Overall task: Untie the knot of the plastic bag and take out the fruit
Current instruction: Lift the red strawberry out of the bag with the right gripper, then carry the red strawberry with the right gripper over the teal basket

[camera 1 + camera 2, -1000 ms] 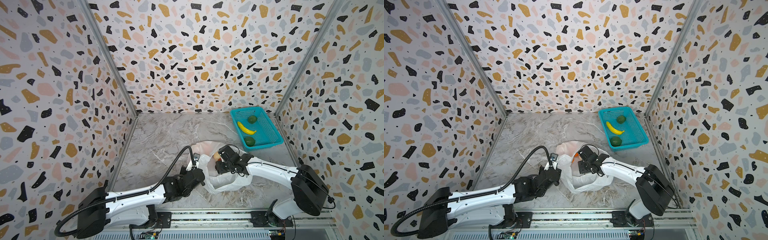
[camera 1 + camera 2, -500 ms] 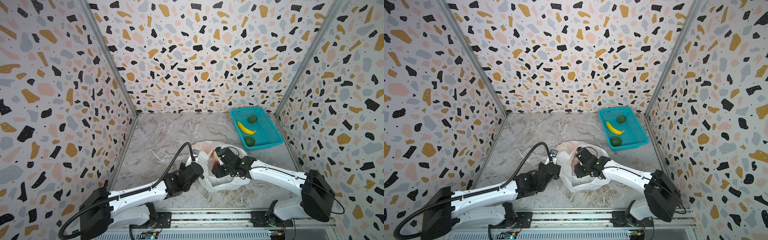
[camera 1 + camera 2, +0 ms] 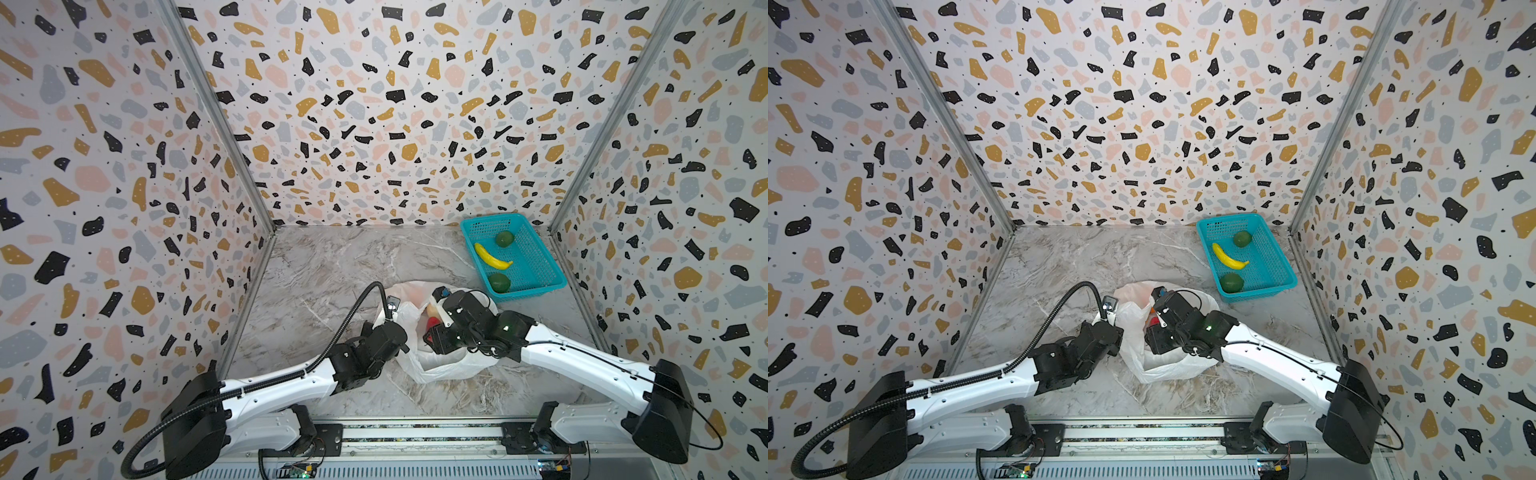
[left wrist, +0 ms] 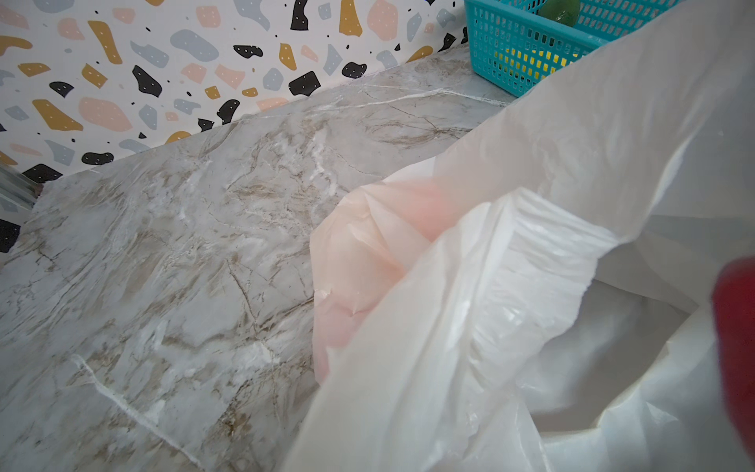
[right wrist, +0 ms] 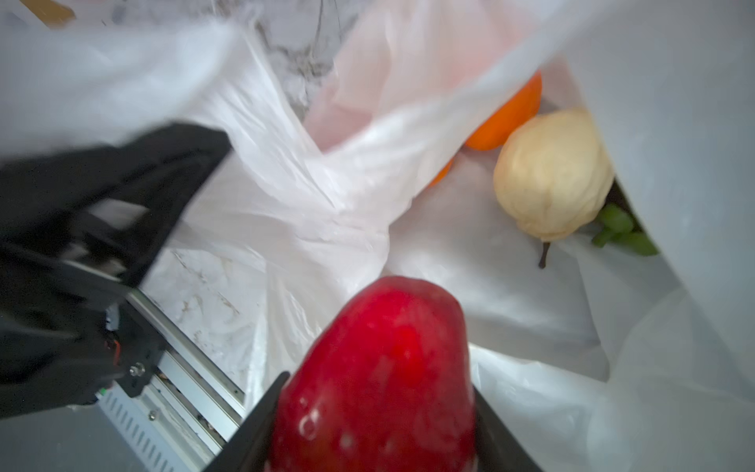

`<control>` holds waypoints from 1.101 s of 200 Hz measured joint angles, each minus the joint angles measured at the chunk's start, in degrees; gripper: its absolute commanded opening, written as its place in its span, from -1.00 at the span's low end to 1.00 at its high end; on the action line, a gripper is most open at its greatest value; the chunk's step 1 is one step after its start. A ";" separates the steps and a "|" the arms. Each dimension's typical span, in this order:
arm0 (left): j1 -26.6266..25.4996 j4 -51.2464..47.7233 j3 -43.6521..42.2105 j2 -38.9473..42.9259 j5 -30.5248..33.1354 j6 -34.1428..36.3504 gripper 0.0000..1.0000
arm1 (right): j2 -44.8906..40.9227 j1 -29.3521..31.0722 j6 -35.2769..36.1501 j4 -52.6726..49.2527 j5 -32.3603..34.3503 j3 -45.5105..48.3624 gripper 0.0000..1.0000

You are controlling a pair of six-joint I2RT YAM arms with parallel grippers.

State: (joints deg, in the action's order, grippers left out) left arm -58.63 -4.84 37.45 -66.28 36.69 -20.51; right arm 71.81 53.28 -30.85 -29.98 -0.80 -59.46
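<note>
1. In the lower middle of both top views, you'll find the plastic bag (image 3: 449,365) (image 3: 1167,370) lying on the marble tabletop (image 3: 332,270), its mouth gaping open between your two arms.
2. Your left pincer (image 3: 402,334) sits at the bag's left edge. Its jaws are closed tight, and the rim plastic runs bunched and taut into its tip in the right wrist view.
3. Your right pincer (image 5: 380,384) reaches into the bag's mouth from the right and grips a red fruit (image 5: 384,327). A black finger (image 5: 253,429) presses against each side of the fruit.
4. In a top view, the same red fruit (image 3: 433,322) shows just inside the bag's opening.
5. Deeper in the bag, toward the upper right of the right wrist view, lie an orange (image 5: 510,114) and a beige fruit (image 5: 551,175), touching each other. A small green piece (image 5: 621,233) peeks out just beyond the beige one.
6. At the right rear of the tabletop, apart from the bag, stands the teal basket (image 3: 528,291). It holds a banana (image 3: 492,257) lying between two green balls (image 3: 504,238) (image 3: 499,282).
</note>
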 measured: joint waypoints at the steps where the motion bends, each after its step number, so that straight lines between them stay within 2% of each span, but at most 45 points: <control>1: 0.00 0.00 0.00 0.00 0.00 0.00 -1.00 | -0.17 -0.09 0.02 -0.04 -0.02 -0.35 -0.16; 35: 0.02 -0.04 0.00 0.00 -0.26 0.26 -1.00 | -2.08 -4.50 0.59 -1.62 -0.83 -5.92 -0.16; 65: 0.02 -0.11 0.00 0.00 -0.33 0.42 -1.00 | -2.16 -11.19 1.97 -2.89 -3.04 -9.84 -0.16; 115: 0.04 -0.31 0.09 0.00 -0.09 0.46 -1.00 | -0.39 -30.38 6.82 -1.79 -8.85 -12.59 -0.16; 130: 0.04 -0.52 0.09 0.02 0.39 0.50 -1.00 | 2.62 -36.50 8.33 0.04 -10.23 -13.51 -0.16; 159: 0.11 -1.20 0.09 0.42 1.46 0.63 -1.00 | 9.88 -44.24 10.36 5.01 -11.43 -13.79 -0.16; 220: 0.57 -1.53 0.11 1.40 1.86 1.66 -1.00 | 28.02 -51.71 12.87 14.01 -8.68 -16.00 -0.13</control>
State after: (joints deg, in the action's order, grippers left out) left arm -58.06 -6.37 37.56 -64.88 38.54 -18.85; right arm 99.83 1.56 -17.98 -15.97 -9.47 -75.46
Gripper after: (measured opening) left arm 0.047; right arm 0.575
